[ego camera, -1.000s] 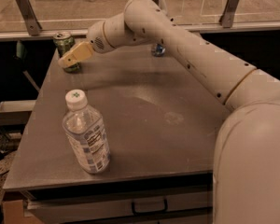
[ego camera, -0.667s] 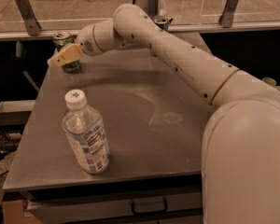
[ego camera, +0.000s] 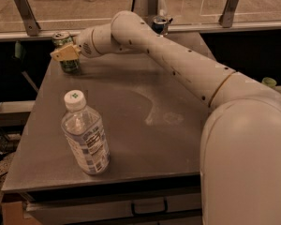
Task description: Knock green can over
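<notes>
The green can (ego camera: 62, 39) stands upright at the back left corner of the grey table (ego camera: 131, 111). Its silver top shows, and its lower body (ego camera: 71, 66) shows below the gripper. My gripper (ego camera: 64, 53), tan-tipped at the end of the white arm (ego camera: 178, 60), lies across the front of the can at mid-height and touches or nearly touches it. The arm reaches in from the right foreground.
A clear water bottle (ego camera: 85, 136) with a white cap stands at the front left of the table. A blue-and-silver can (ego camera: 160, 24) stands at the table's back edge. A glass barrier with metal posts (ego camera: 23, 8) runs behind. The table's left edge is close to the green can.
The gripper has moved left along the back of the table and now covers the green can's front. The can still stands upright in about the same place.
</notes>
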`<state>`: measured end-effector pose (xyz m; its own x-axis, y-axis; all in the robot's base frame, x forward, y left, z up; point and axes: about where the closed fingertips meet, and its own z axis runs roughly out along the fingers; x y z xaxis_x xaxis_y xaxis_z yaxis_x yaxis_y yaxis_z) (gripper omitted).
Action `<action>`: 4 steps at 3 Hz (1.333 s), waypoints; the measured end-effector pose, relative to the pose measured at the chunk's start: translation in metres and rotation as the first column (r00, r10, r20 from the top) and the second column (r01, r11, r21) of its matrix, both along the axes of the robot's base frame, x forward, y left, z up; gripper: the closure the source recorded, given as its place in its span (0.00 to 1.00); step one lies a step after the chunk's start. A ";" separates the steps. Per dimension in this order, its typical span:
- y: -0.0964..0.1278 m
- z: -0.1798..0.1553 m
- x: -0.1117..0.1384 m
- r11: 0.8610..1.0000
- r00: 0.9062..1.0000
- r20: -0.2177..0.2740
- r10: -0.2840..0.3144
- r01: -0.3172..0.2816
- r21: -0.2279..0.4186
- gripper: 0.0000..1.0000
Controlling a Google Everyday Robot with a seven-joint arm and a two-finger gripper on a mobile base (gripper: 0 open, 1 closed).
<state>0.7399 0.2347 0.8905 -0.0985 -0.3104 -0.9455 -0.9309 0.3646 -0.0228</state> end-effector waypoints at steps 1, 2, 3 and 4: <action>-0.011 0.010 -0.004 1.000 1.000 0.004 -0.017 0.016 0.025 0.65; -0.040 0.037 -0.018 0.999 1.000 0.029 -0.005 0.003 0.038 0.87; -0.091 0.056 -0.046 0.999 1.000 0.021 0.004 -0.004 -0.038 1.00; -0.133 0.059 -0.077 0.983 1.000 -0.026 0.005 -0.010 -0.186 1.00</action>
